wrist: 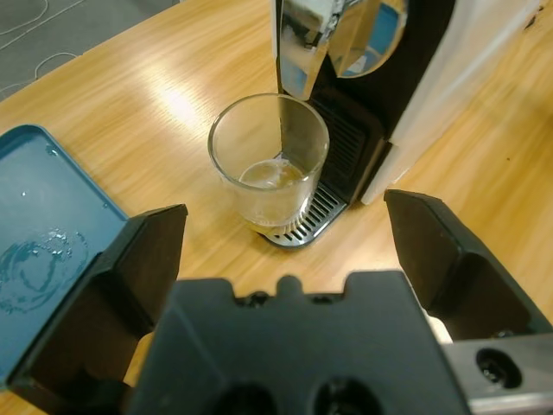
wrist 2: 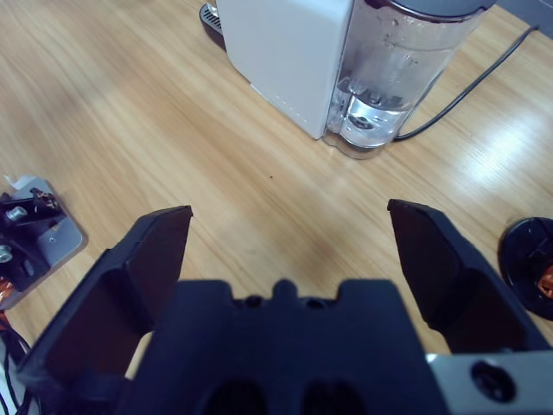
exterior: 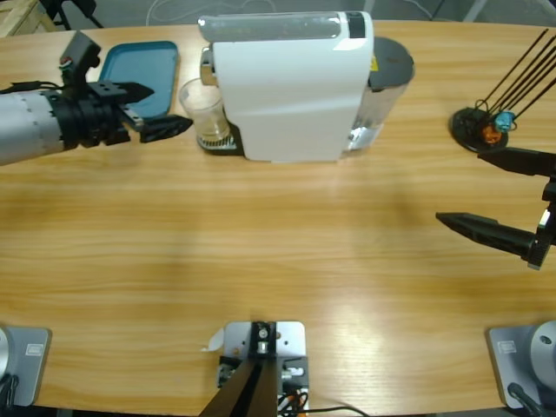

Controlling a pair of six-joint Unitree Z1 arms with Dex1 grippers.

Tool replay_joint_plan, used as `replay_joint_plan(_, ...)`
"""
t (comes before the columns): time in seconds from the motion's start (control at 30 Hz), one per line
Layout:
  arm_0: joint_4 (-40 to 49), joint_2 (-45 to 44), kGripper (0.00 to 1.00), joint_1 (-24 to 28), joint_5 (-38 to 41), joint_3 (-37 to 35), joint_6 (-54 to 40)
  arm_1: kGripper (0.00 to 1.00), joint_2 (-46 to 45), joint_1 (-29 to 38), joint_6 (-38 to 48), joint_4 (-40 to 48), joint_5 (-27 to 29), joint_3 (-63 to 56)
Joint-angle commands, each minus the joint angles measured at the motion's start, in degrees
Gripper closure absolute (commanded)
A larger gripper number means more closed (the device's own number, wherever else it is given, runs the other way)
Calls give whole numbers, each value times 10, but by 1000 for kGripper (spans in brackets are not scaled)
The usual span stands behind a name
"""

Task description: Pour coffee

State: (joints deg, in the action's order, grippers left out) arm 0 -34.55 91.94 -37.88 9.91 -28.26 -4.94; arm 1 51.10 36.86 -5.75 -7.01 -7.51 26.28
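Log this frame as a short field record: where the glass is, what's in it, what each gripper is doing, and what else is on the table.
glass: clear tumbler upright on the drip grille of the white coffee machine
coffee: shallow amber layer in the glass
left gripper: open, aimed at the glass, not touching it
right gripper: open, holding nothing, over bare table
tray: teal tray beside the glass, wet marks on it
water tank: clear, at the machine's far end
capsule stand: black, near the right gripper

A shallow layer of pale amber coffee point(wrist: 275, 175) sits in an upright clear glass point(wrist: 269, 164) on the machine's drip grille point(wrist: 320, 212)
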Motion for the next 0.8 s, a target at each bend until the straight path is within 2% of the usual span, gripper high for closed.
replay_joint_plan(0.03, -82, 102, 18, -3, 8, -6, -8, 0, 10, 4, -8, -10, 0, -7)
replay_joint_plan(0.8, -95, 185, 18, -3, 27, -69, -8, 0, 12, 4, -8, -11, -5, -6)
